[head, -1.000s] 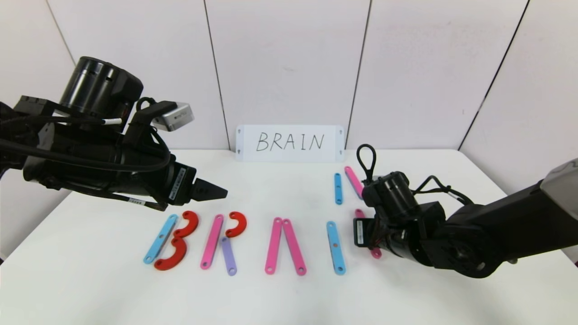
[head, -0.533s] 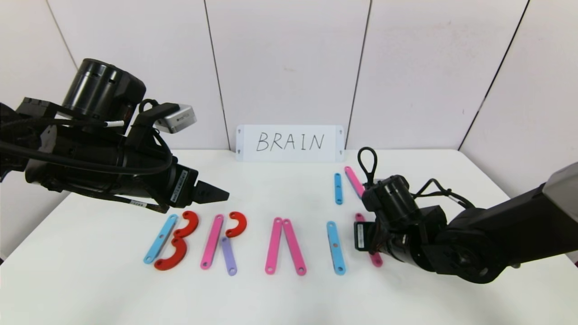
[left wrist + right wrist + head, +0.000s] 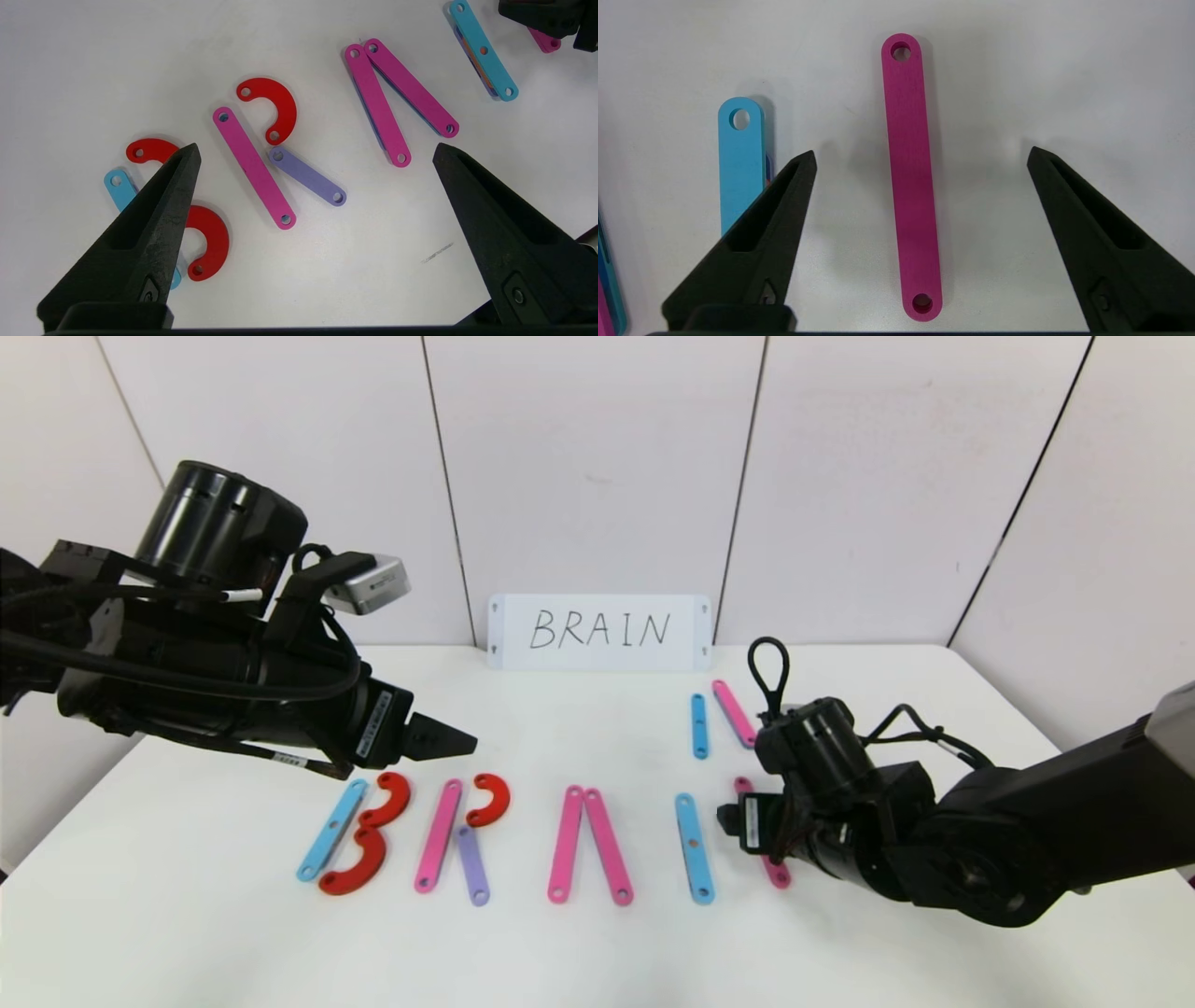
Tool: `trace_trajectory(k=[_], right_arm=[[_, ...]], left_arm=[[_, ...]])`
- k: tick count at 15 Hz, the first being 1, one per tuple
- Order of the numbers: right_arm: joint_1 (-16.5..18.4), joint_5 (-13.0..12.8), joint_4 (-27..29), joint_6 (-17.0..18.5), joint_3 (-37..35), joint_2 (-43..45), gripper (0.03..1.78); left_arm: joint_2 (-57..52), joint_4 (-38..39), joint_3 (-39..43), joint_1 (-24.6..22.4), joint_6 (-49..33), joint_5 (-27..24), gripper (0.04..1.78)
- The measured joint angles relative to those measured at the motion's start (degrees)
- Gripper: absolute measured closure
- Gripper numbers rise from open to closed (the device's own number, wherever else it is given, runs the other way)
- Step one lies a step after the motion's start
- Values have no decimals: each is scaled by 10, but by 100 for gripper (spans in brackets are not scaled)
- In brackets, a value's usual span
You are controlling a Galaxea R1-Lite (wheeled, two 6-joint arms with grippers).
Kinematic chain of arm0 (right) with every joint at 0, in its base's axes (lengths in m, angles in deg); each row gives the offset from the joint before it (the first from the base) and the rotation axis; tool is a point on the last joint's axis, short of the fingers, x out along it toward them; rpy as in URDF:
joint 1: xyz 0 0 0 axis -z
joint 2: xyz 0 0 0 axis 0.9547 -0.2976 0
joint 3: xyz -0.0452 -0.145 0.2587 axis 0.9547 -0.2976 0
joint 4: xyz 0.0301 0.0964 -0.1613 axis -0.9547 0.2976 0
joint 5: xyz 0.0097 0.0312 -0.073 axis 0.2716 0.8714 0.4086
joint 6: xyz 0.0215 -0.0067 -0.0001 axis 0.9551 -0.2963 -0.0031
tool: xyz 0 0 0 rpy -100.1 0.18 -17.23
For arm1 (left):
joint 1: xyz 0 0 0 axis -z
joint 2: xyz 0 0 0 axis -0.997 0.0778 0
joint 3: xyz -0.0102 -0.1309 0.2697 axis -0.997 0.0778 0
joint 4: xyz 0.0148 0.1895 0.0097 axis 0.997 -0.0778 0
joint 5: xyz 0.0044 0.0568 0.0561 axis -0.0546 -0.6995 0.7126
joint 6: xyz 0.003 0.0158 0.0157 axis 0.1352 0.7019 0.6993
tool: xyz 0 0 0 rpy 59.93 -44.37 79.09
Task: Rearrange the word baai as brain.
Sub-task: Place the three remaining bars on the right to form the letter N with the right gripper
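The right gripper [image 3: 920, 154], fingers spread, straddles a pink strip [image 3: 911, 177] lying flat on the table [image 3: 597, 952] beside the I; light, stiff and thin, it likely needs pinching across its edges mid-length, while the left gripper [image 3: 317, 151] hovers open over BR.

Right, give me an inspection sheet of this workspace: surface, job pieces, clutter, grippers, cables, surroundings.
Surface: white table, pieces lying flat.
Job's things: the word reads B, R, an A without crossbar, then I. One pink strip lies alone for the N. A blue strip and another pink strip wait farther back.
Clutter: nothing seen.
Grippers: left gripper open, above the B and R. Right gripper open, low, straddling the lone pink strip without touching it.
Cables: black loop on the right wrist, off the pieces.
Surroundings: white card reading BRAIN against panelled walls.
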Motion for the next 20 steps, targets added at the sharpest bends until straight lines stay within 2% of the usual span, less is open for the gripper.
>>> trace_trajectory(k=[3, 5, 9, 12, 20], right_arm=[[7, -13, 5, -12, 14, -7, 7], [9, -13, 3, -40, 32, -9, 7], [14, -4, 3, -92, 107, -21, 7], [14, 13, 0, -121, 174, -47, 7], [15, 22, 5, -134, 305, -158, 7]], left_arm=[[0, 0, 0, 2, 0, 0, 8], [0, 0, 0, 2, 0, 0, 8], [0, 0, 0, 2, 0, 0, 8], [-2, 0, 0, 2, 0, 0, 8], [-2, 0, 0, 2, -1, 0, 8]])
